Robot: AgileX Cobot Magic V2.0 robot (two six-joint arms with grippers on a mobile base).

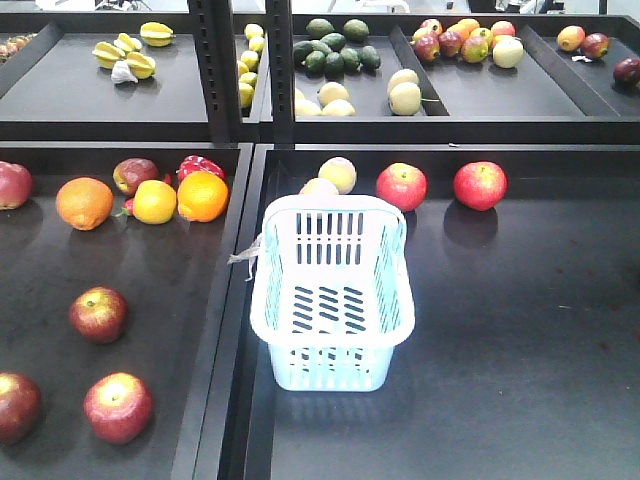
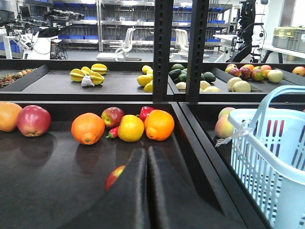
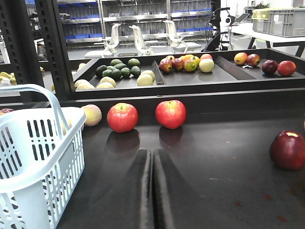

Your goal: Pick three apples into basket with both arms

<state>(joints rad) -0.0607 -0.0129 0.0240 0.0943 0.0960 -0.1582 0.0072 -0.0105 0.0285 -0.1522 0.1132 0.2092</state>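
Note:
The pale blue basket [image 1: 330, 372] stands empty at the left side of the right tray, also seen in the left wrist view [image 2: 267, 162] and the right wrist view [image 3: 33, 167]. Three dark red apples lie on the left tray: one [image 1: 98, 314] mid-tray, one [image 1: 118, 407] near the front, one [image 1: 15, 405] at the left edge. My left gripper [image 2: 147, 149] is shut and empty, low over the left tray; an apple [image 2: 114, 176] peeks from behind its left finger. My right gripper [image 3: 153, 150] is shut and empty, just right of the basket. Neither arm shows in the front view.
Oranges [image 1: 85, 202], a yellow fruit [image 1: 154, 201], a red pepper [image 1: 200, 165] and more apples [image 1: 135, 175] sit at the left tray's back. Two bright red apples [image 1: 401, 186] and pale fruits [image 1: 338, 174] lie behind the basket. A dark apple [image 3: 288, 150] lies right. Upright shelf posts [image 1: 213, 70] stand behind.

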